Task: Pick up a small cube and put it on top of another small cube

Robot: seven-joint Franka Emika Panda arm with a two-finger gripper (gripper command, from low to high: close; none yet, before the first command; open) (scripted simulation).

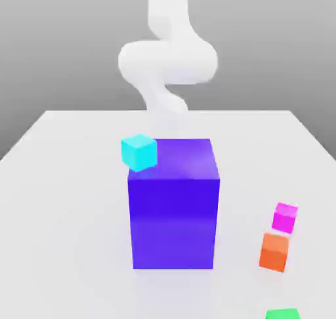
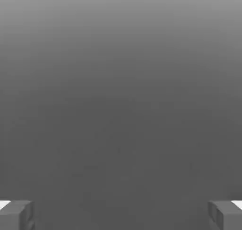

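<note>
The small magenta cube (image 1: 285, 217) sits on the white table (image 1: 65, 199) toward the exterior view's right, just behind an orange small cube (image 1: 273, 252). A cyan small cube (image 1: 138, 151) shows at the upper left corner of the big blue-purple block (image 1: 174, 206); I cannot tell what it rests on. My white arm (image 1: 167, 62) rises behind the block, far from the magenta cube. In the hand view my gripper (image 2: 121, 215) is open, its grey fingertips (image 2: 16, 215) stand wide apart, and nothing is between them against a plain grey background.
The big blue-purple block stands tall in the middle of the table, between the arm and the near edge. A green cube (image 1: 283, 314) peeks in at the front right edge of the exterior view.
</note>
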